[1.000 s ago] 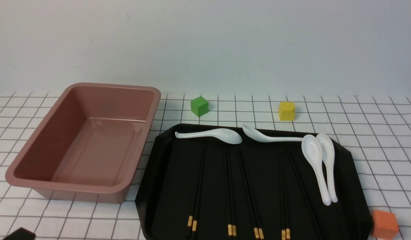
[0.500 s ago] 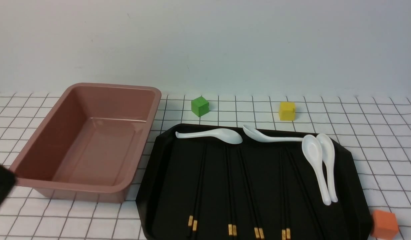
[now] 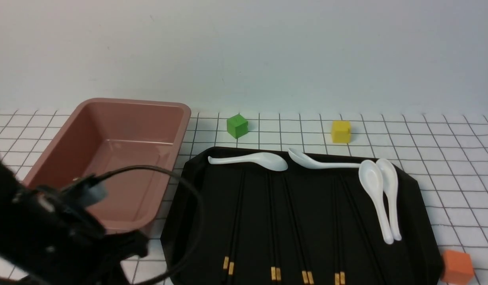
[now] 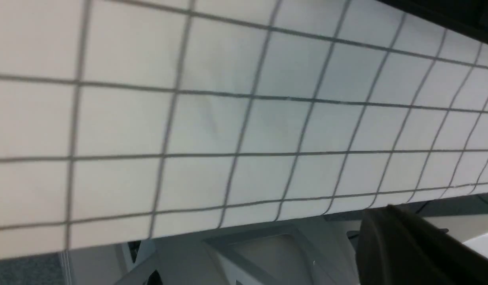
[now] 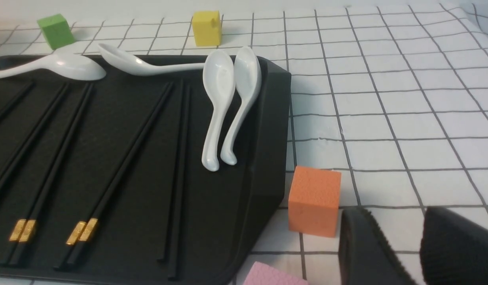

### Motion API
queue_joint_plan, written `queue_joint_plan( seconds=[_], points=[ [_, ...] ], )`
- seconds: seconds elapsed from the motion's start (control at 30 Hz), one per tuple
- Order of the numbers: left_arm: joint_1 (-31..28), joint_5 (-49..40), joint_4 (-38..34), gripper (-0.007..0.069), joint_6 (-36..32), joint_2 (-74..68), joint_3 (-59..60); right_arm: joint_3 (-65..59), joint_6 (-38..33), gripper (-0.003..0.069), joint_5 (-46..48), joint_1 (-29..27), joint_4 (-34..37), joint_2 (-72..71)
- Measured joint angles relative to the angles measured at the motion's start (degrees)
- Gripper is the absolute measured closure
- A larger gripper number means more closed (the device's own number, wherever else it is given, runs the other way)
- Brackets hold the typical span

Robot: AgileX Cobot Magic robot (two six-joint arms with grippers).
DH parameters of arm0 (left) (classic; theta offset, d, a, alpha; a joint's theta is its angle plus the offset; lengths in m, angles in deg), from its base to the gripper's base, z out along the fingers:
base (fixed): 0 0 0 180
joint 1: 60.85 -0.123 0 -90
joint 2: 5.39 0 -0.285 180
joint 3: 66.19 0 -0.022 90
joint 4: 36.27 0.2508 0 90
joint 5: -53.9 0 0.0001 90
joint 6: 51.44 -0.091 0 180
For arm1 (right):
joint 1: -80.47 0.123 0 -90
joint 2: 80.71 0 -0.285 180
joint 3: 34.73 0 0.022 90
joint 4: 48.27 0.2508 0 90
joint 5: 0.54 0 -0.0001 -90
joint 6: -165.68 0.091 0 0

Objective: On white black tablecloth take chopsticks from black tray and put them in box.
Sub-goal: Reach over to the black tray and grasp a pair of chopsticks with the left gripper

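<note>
Thin black gold-banded chopsticks [image 3: 272,221] on glossy black tray [image 3: 416,221] look light, stiff, slippery, so pinch near banded ends; right end effector [image 5: 402,253] open/empty, left end effector [image 4: 410,249] can't tell.

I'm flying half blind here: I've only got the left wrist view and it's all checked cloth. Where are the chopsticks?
Observer: The chopsticks lie in five pairs in the black tray, four with their gold bands at the near end.
Operator: And the box?
Observer: The box stands on the cloth just left of the black tray. From the front, your left arm hides its near corner.
Operator: Is the right pincer anywhere close?
Observer: The right pincer is open and empty, over the cloth beside an orange cube at the tray's right near corner.
</note>
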Motion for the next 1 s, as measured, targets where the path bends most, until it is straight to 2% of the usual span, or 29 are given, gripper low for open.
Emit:
queue_joint_plan(
  seconds=[0.1, 0.2, 0.23, 0.33, 0.37, 0.53, 0.6, 1.0],
  points=[
    [8.2, 4.6, 3.3, 0.0637, 5.2, -5.1, -5.4, 0.0, 0.0, 0.0419, 0.0, 0.0, 0.0, 0.0],
    [14.7, 7.3, 10.1, 0.0619, 12.5, -11.2, -11.6, 0.0, 0.0, 0.0419, 0.0, 0.0, 0.0, 0.0],
    [17.0, 7.6, 13.9, 0.0593, 15.8, -14.5, -15.1, 0.0, 0.0, 0.0419, 0.0, 0.0, 0.0, 0.0],
    [19.2, 7.6, 19.1, 0.0550, 19.0, -19.1, -19.2, 0.0, 0.0, 0.0419, 0.0, 0.0, 0.0, 0.0],
    [20.3, 7.6, 22.6, 0.0505, 20.6, -22.6, -22.0, 0.0, 0.0, 0.0419, 0.0, 0.0, 0.0, 0.0],
    [21.0, 8.0, 28.4, 0.0368, 21.9, -31.3, -29.1, 0.0, 0.0, 0.0419, 0.0, 0.0, -0.1, 0.0],
    [21.0, 8.2, 29.5, 0.0338, 21.9, -33.9, -30.7, 0.0, 0.0, 0.0419, 0.0, 0.0, 0.0, 0.0],
    [21.0, 12.1, 31.2, 0.0322, 21.9, -41.5, -31.8, 0.0, 0.0, 0.0419, 0.0, 0.0, 0.0, 0.0]
  ],
)
